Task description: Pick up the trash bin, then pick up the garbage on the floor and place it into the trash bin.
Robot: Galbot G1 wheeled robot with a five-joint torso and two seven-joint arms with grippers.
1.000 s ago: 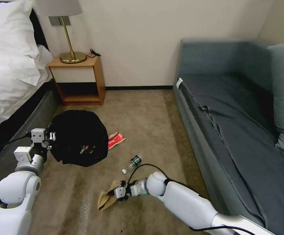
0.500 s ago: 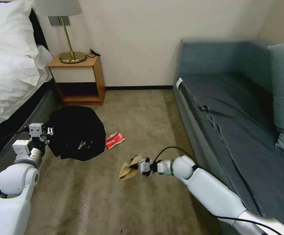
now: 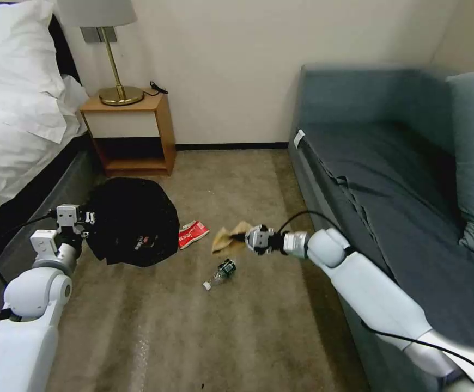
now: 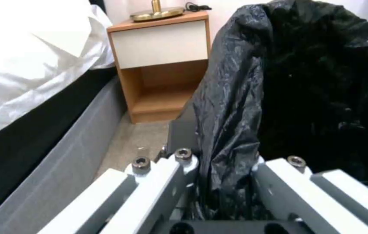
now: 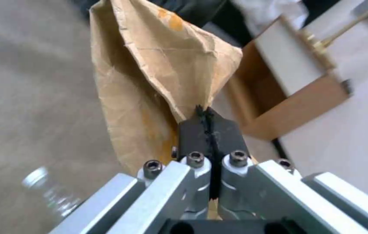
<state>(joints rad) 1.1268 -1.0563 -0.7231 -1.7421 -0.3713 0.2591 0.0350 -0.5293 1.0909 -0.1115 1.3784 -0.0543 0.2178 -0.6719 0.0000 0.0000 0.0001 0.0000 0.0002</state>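
Clearly the brown paper bag (image 3: 227, 237) is light, thin and crumply, best pinched at a creased edge; my right fingers (image 5: 209, 122) are closed tight on one, holding it off the floor beside the trash bin (image 3: 133, 220); my left fingers (image 4: 192, 162) clamp the bin's liner-draped rim.

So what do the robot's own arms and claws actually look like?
Both arms are glossy white, rounded shells with ball-like joints and silver metal wrists, with thin black cables looping alongside. The left gripper and right gripper are blocky silver-grey metal pieces fixed with small bolts; the right one's fingertips are black.
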